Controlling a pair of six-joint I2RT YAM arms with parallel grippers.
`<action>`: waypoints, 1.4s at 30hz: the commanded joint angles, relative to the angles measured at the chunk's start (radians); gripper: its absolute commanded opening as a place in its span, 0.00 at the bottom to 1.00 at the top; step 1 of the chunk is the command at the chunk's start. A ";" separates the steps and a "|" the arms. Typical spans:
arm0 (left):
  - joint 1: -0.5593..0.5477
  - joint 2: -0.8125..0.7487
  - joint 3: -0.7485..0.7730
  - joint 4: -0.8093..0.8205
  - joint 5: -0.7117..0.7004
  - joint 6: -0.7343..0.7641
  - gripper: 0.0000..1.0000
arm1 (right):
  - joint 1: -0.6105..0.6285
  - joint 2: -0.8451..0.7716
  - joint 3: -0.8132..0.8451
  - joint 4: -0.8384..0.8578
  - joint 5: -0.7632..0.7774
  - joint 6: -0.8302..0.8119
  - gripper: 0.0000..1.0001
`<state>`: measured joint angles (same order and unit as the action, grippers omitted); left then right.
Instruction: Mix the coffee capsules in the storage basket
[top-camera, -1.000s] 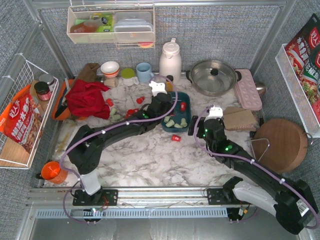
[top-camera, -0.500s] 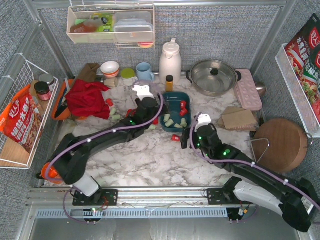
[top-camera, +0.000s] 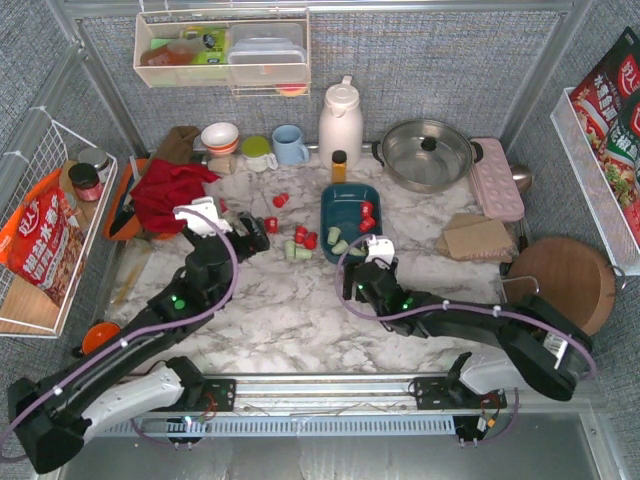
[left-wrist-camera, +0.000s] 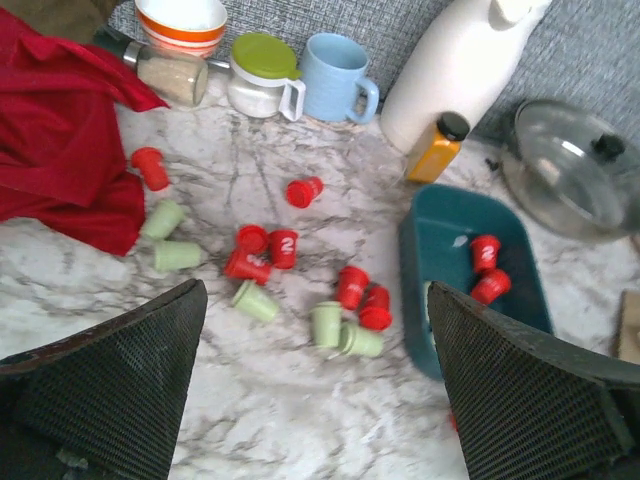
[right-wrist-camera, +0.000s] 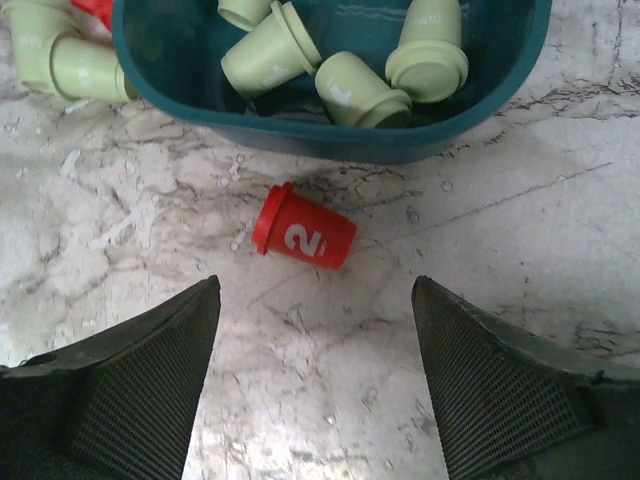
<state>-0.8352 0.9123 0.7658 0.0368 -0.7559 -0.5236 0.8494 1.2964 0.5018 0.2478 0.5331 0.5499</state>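
The teal storage basket (top-camera: 349, 192) stands mid-table and holds red (left-wrist-camera: 486, 251) and mint green (right-wrist-camera: 362, 91) coffee capsules. More capsules, red (left-wrist-camera: 284, 247) and green (left-wrist-camera: 326, 323), lie scattered on the marble left of the basket (left-wrist-camera: 436, 232). My left gripper (top-camera: 248, 238) hovers over that scatter, open wide and empty (left-wrist-camera: 315, 295). My right gripper (top-camera: 353, 275) is open just in front of the basket's near wall (right-wrist-camera: 400, 138). A red capsule marked 2 (right-wrist-camera: 303, 235) lies on its side on the table ahead of the right gripper (right-wrist-camera: 315, 285), untouched.
Along the back stand a light-blue mug (top-camera: 290, 145), a white thermos (top-camera: 340, 120), a small orange bottle (top-camera: 340, 165) and a steel pot (top-camera: 428, 155). A red cloth (top-camera: 170, 195) lies at the left. A round wooden board (top-camera: 560, 285) sits at the right.
My left gripper has drawn back from the basket to the left and opened wide. My right gripper has moved left to the spot in front of the basket.
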 joint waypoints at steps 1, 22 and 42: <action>0.001 -0.095 -0.049 -0.058 0.076 0.200 0.99 | 0.002 0.099 0.038 0.137 0.074 0.048 0.82; 0.001 -0.282 -0.150 -0.012 -0.043 0.391 0.99 | 0.002 0.323 0.166 0.022 0.181 0.170 0.68; 0.004 -0.362 -0.162 -0.015 -0.054 0.374 0.99 | 0.002 0.218 0.129 0.003 0.179 0.079 0.35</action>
<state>-0.8333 0.5602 0.5980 0.0135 -0.8093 -0.1390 0.8497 1.5501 0.6266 0.2703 0.6941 0.6842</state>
